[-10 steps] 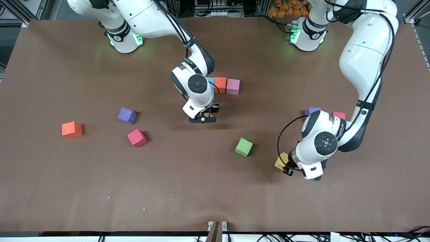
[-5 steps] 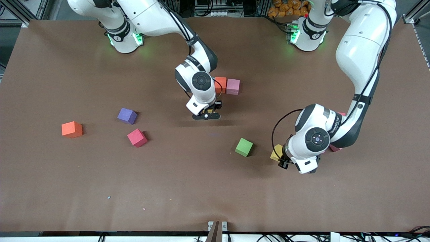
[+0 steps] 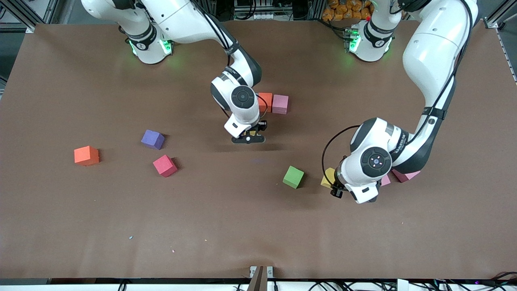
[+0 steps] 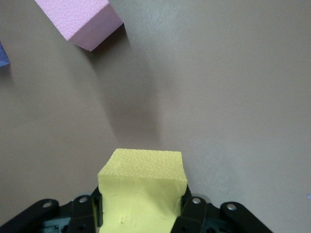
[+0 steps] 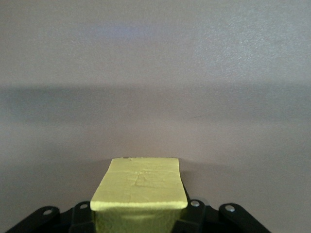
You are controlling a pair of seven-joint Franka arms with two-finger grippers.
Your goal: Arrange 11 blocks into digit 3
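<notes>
Front view: over the last second the left hand (image 3: 338, 186) has been carried, with a yellow block (image 3: 328, 177) pinched in it, from the left arm's end of the desk (image 3: 60, 226) toward the middle; it is now held over bare desk just beside the green block (image 3: 293, 176). Two pink blocks (image 3: 405, 175) have been uncovered beside the left arm's elbow by that move. The right hand (image 3: 249, 136) has shifted only slightly and is held over the desk just in front of the started row, where an orange block (image 3: 265, 102) and a pink block (image 3: 280, 104) are seen touching; a teal cube visible earlier is now hidden by the right wrist. It is judged that both carried cubes are on their way into the digit 3, of which only the first bar is begun. Ample bare desk is left nearer the camera, and the desk edges are well apart from both hands. A purple block (image 3: 152, 139), a red block (image 3: 164, 165) and a second orange block (image 3: 86, 155) lie loose toward the right arm's end.

Left wrist view: the fingers (image 4: 194, 213) are pressed onto the yellow block's sides; a pink block (image 4: 80, 19) lies well apart.

Right wrist view: a second yellow block (image 5: 141, 187) is pinched likewise by the right hand, over bare desk.
</notes>
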